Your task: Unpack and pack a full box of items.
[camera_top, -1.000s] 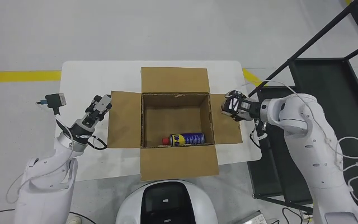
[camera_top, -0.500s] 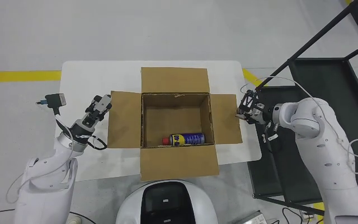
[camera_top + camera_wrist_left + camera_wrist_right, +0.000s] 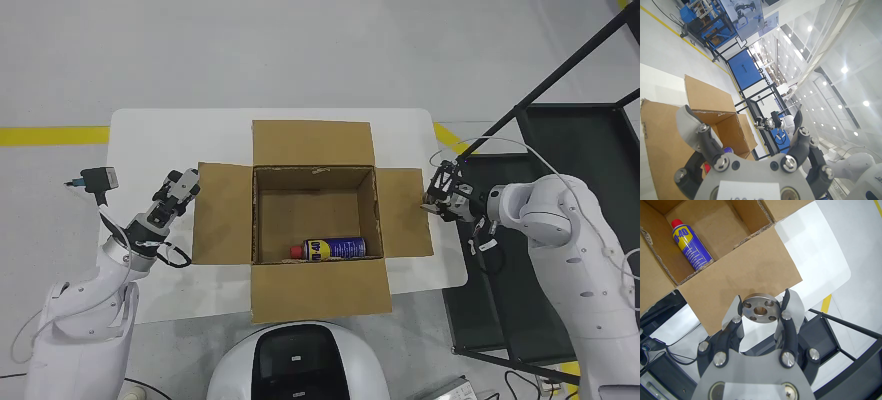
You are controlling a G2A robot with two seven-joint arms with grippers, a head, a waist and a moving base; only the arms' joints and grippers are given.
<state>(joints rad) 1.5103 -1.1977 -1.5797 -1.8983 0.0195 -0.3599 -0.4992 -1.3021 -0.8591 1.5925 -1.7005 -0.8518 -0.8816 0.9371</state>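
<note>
Pale floor with a yellow line surrounds a white tabletop (image 3: 150, 130), on which an open cardboard box (image 3: 312, 142) is set at the centre of the top view, its four flaps spread flat. One spray can (image 3: 335, 247) is seen lying on the box floor against the lower wall. Its long axis runs left to right across the frame, with the red cap toward the left.

At right of centre, the right pincer (image 3: 437, 193) is held above the outer edge of the right-hand flap. It is closed on a round metal flange (image 3: 761, 310), gripped edge-on across its width so that the flat face is turned up. From this pincer the box opening lies toward the left of the frame, beyond the flap and the right wall. A narrow strip of bare tabletop lies just to the right, with a black rack (image 3: 560, 200) past it.

The right arm is bent at the elbow, its forearm pointed leftward at the box. The left pincer (image 3: 182, 185) is held wide and empty just beyond the left-hand flap.

Whichever way the flange is bound, the right arm is judged the one placed to carry it.
</note>
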